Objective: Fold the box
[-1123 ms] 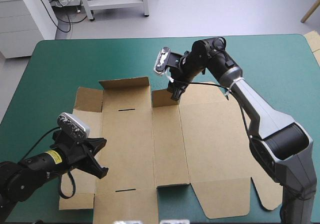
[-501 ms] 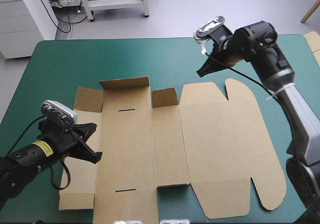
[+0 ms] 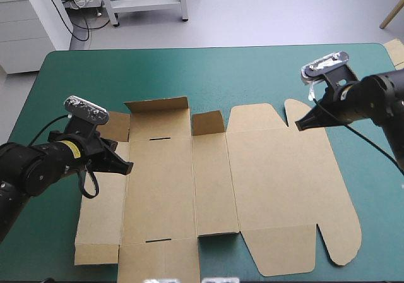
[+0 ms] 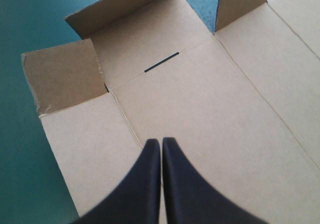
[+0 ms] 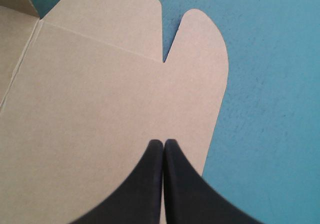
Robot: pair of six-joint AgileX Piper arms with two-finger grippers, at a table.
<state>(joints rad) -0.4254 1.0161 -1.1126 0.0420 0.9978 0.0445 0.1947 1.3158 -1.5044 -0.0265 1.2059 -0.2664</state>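
Note:
The brown box lies flat and unfolded on the teal-green table. Its far flap and a small flap stand slightly raised. My left gripper is shut, its tip well above the box's left side panel. In the left wrist view, that gripper forms one pointed arch over bare board, with a slot and a raised flap ahead. My right gripper is shut above the lid's far right edge. In the right wrist view, this gripper hovers over the lid beside a rounded tab; it holds nothing.
Bare teal-green cover stretches beyond the box toward the far edge and to its right. A pale piece of board shows past the table's far right corner. The box's near edge reaches close to the table's front.
My right gripper left the small far flap, swung to the right over the lid's far corner and shut. My left gripper moved farther from the front, along the box's left panel.

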